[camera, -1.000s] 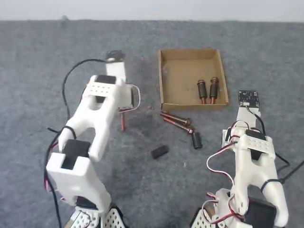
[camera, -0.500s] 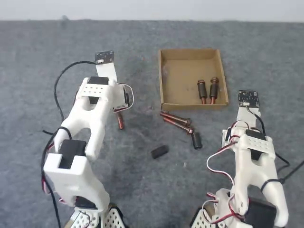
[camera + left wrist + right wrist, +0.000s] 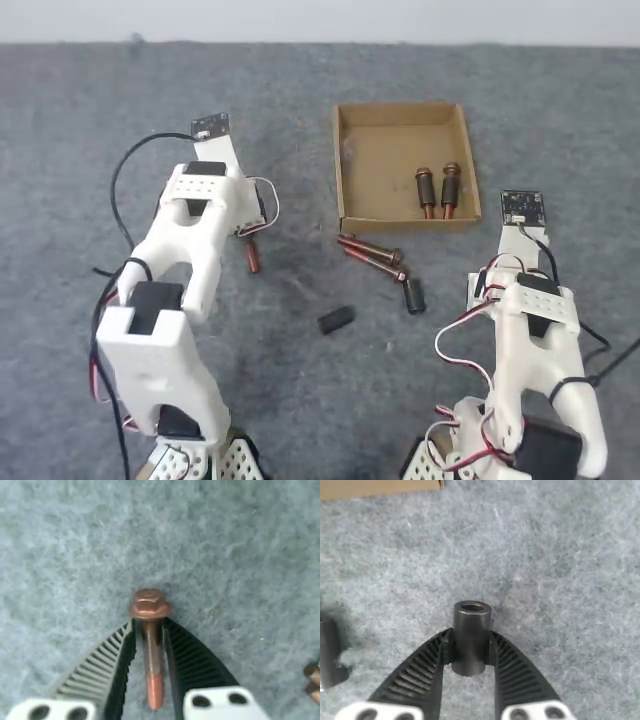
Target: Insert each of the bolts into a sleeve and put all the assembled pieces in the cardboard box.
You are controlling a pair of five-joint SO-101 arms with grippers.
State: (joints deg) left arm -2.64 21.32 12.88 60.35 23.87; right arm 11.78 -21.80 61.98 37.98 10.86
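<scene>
Pinching the sleeve [image 3: 472,625], right claw [image 3: 471,636] bares its bore.

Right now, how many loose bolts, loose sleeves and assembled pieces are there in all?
Loose copper-coloured metal bolts: 3
Loose black cylindrical sleeves: 3
Assembled bolt-in-sleeve pieces inside the brown cardboard box: 2
Total: 8

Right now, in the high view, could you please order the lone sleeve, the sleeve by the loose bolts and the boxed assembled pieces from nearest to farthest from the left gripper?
From the left gripper:
1. Lone sleeve, on the open mat.
2. Second sleeve, beside the loose bolts.
3. Assembled pieces, inside the cardboard box.
</scene>
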